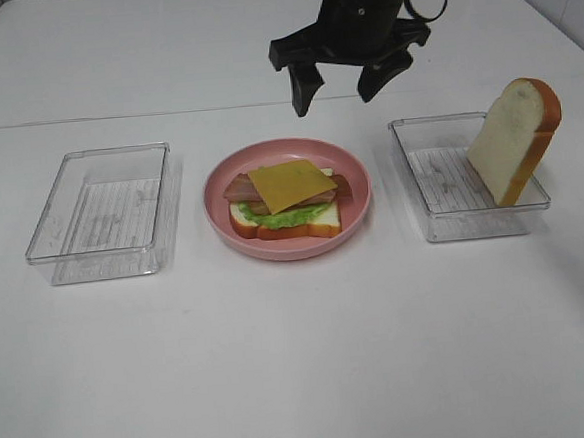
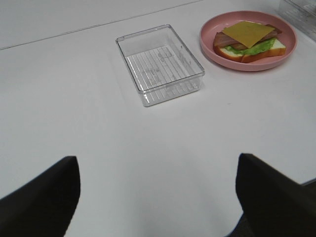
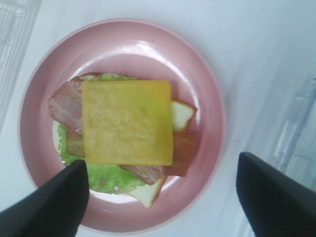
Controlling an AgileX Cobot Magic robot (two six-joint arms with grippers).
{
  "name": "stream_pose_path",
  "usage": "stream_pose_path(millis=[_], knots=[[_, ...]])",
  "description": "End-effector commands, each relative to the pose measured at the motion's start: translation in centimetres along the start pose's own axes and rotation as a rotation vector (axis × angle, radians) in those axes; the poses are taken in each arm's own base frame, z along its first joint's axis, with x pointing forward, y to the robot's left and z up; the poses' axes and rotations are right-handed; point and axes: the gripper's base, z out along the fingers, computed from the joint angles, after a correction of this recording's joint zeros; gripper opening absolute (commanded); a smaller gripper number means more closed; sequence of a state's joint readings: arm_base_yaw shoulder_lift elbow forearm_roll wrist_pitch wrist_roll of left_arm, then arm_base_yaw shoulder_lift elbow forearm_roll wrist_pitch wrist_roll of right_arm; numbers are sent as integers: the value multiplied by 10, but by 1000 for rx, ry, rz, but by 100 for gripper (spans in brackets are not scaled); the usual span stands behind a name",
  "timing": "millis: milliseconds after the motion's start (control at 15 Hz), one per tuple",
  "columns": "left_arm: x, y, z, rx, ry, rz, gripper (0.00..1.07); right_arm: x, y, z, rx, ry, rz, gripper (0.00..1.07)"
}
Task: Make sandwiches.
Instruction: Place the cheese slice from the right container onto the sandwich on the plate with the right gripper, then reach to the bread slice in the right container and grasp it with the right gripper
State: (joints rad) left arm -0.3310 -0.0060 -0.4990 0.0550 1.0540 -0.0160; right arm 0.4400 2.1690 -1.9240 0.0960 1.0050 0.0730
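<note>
Clear trays (image 1: 101,212) flank pink plate (image 1: 354,180), second bread slice (image 1: 515,138) apart

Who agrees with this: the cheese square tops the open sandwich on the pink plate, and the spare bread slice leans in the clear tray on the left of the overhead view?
One detail is wrong. The bread slice leans in the clear tray on the right of the exterior high view, not the left. The cheese square does top the open sandwich on the pink plate.

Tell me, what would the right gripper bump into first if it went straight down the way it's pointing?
Probably the cheese square topping the sandwich on the pink plate; the right gripper hangs above it, jaws open.
</note>
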Motion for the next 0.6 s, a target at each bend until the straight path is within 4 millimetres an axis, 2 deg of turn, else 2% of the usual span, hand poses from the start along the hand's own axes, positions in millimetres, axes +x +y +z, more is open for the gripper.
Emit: stream_pose_path(millis=[67,333,400,467,600], knots=[[1,-1,-2,3,-29,-9,81,-1,-30,-26,43,-16,63,77],[1,-1,-2,3,-29,-9,81,6,-94,-60,93,-13,197,77],[1,-1,-2,3,-29,-9,81,14,-126,-68,114,13,267,77],[1,-1,-2,3,-29,-9,81,19,-143,-71,130,28,305,77],[1,-1,-2,3,-29,-9,81,26,-165,-76,153,49,351,77]])
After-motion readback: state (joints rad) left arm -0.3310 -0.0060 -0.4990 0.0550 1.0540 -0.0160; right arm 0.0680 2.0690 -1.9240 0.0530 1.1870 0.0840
